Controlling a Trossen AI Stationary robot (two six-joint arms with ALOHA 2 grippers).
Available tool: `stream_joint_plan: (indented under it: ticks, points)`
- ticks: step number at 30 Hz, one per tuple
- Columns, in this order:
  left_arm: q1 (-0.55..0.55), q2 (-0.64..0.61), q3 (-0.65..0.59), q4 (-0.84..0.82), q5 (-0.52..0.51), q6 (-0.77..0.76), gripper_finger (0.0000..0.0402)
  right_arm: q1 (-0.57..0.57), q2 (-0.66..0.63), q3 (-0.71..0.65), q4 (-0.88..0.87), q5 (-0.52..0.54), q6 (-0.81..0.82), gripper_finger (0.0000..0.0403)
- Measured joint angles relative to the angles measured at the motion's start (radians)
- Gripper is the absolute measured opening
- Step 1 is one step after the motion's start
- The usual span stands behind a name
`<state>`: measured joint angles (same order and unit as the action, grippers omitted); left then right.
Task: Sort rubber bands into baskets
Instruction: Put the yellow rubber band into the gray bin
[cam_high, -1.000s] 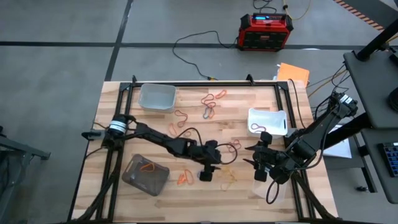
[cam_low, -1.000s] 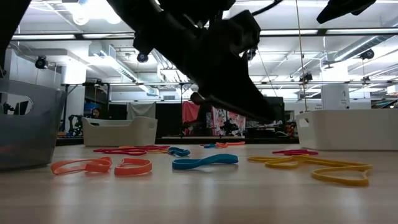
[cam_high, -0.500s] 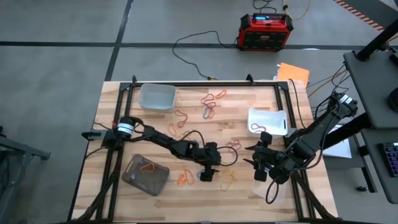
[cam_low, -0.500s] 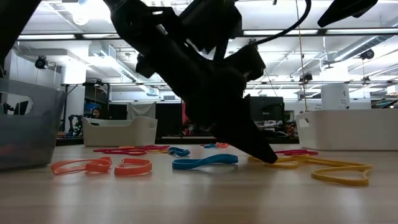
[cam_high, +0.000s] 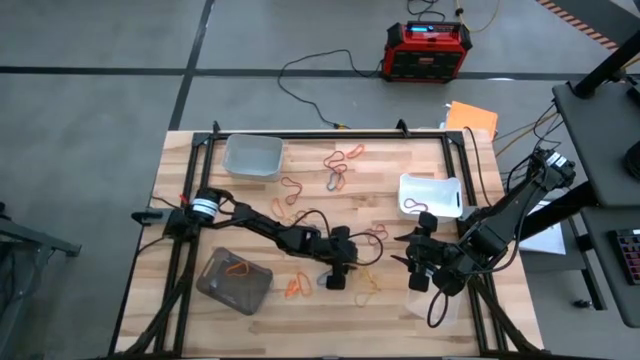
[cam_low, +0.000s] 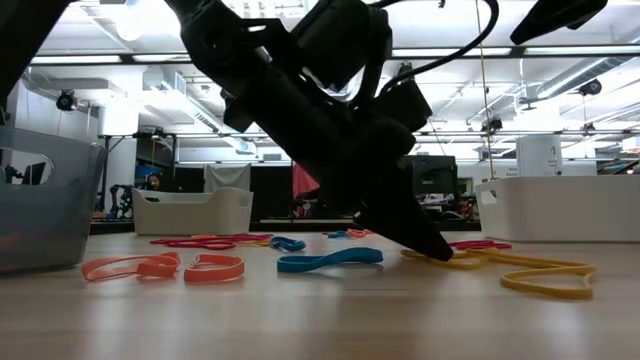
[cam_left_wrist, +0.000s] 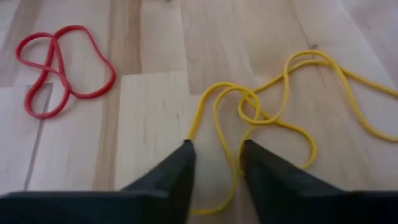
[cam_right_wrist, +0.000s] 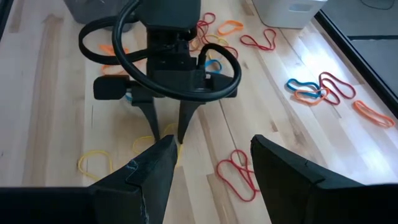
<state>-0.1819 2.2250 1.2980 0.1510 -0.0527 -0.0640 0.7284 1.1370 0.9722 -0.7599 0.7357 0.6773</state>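
Four baskets (cam_high: 252, 157), two arms, roughly fifteen rubber bands (cam_high: 333, 180).

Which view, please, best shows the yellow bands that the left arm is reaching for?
The left wrist view: the yellow bands fill it, one strand running between the left gripper's jaws. The right wrist view shows them partly behind that gripper, the low view edge-on, the high view as faint loops.

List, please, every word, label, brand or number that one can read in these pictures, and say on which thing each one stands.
No text can be read in any view.
Red-and-black box on the floor beyond the table: a small lit display on top, too small to read.
Banners and signs in the room behind the table, low view: too blurred to read.
Baskets, such as the white basket, and the rubber bands, such as the yellow rubber bands: no markings visible.
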Motion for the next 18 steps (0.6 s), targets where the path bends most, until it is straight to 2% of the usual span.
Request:
stream_joint_plan:
  ticks: [3, 5, 18]
  points:
    - [0.000, 0.000, -0.001, 0.008, 0.004, 0.018, 0.0036, 0.000, 0.000, 0.000, 0.004, 0.000, 0.000, 0.0201]
    - [-0.001, 0.000, -0.001, 0.016, 0.008, 0.025, 0.0010, 0.000, 0.000, 0.000, 0.004, 0.001, 0.000, 0.0201]
    - [-0.008, -0.061, -0.010, 0.020, 0.008, 0.141, 0.0000, 0.000, 0.000, 0.000, 0.010, 0.001, -0.005, 0.0201]
